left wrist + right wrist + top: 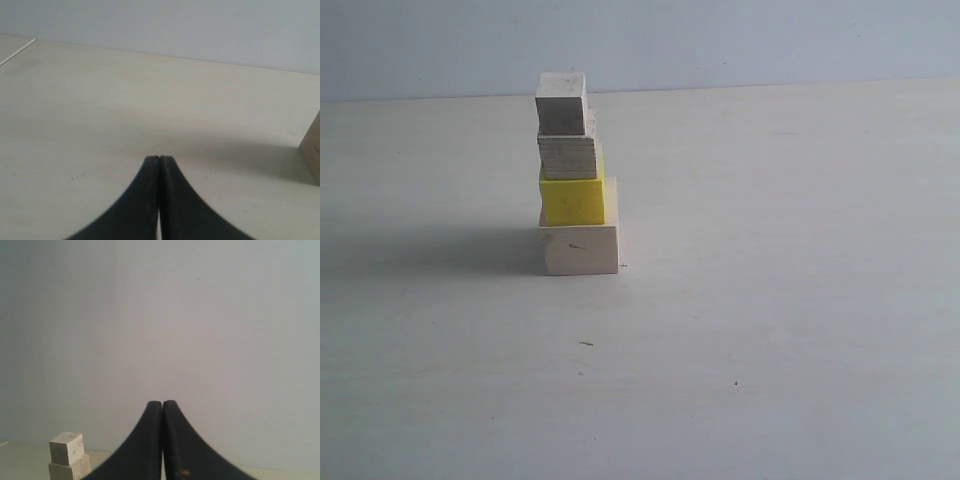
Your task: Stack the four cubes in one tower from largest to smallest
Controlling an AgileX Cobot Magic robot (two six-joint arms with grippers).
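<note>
Tower (575,175) is standing complete on the table (770,300) as I'm watching the exterior view. The large pale cube (580,248) is lying lowest for a broad footing, then the yellow cube (572,202), plywood cube (568,158) and smallest cube (561,103).

In the left wrist view, the left gripper (159,165) is pressing its fingers together on nothing. Probably the large cube's corner is showing well clear of them.

In the right wrist view, the right gripper (163,407) is likewise clenched empty, with the top cubes sitting apart from its tips.

No text, label, brand or number can be read anywhere. The large pale wooden cube (580,250) carries two small dark marks on its front face, probably flaws in the wood rather than letters.
</note>
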